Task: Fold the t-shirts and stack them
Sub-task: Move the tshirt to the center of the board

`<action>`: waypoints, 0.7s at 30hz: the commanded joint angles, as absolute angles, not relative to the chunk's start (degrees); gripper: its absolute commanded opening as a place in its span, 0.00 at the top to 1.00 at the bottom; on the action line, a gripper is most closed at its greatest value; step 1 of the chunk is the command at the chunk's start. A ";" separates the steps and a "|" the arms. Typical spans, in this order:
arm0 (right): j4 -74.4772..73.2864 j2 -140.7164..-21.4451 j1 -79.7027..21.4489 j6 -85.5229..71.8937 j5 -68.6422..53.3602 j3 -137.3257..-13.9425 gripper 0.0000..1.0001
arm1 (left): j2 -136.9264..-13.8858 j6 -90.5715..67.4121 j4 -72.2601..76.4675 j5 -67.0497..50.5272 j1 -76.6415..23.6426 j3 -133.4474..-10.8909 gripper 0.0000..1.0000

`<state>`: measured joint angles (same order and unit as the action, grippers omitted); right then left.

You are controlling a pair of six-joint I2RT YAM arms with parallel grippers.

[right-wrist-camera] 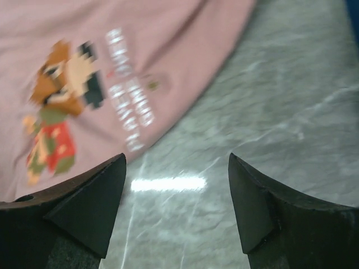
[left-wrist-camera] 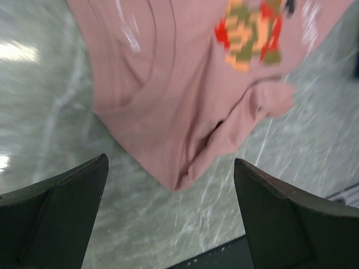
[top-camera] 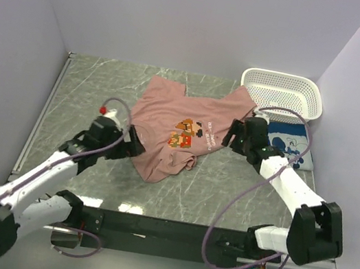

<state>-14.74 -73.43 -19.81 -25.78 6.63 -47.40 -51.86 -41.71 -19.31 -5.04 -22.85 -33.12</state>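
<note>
Grey marbled desk (top-camera: 106, 80) bears the rumpled dusty-pink cloth tee (top-camera: 182, 124) mid-surface, left pincer (left-wrist-camera: 171, 159) and right pincer (right-wrist-camera: 175, 157) gaping empty at its edges, so flattening seems the step in hand, next needing firm hem grasps.

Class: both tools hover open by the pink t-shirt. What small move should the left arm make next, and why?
Probably lower the left tool onto the pink t-shirt's crumpled near corner and close; that corner lies bunched just ahead of its open jaws, so the shirt needs flattening first.
</note>
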 commanded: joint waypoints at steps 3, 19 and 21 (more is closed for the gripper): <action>-5.20 -79.71 -7.68 -31.45 1.52 -47.46 0.20 | -63.86 -44.82 -14.42 -0.18 -32.68 -37.51 0.00; 10.98 -102.03 2.72 -35.68 -12.13 -58.53 0.29 | -91.75 -45.44 -17.83 11.77 -34.90 -49.92 0.35; 11.51 -103.18 3.16 -36.56 -12.13 -59.23 0.29 | -93.42 -46.23 -17.58 10.82 -32.97 -48.43 0.38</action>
<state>6.68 -101.97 2.55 -34.87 -10.31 -56.40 -90.94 -44.80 -16.99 9.32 -34.87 -48.62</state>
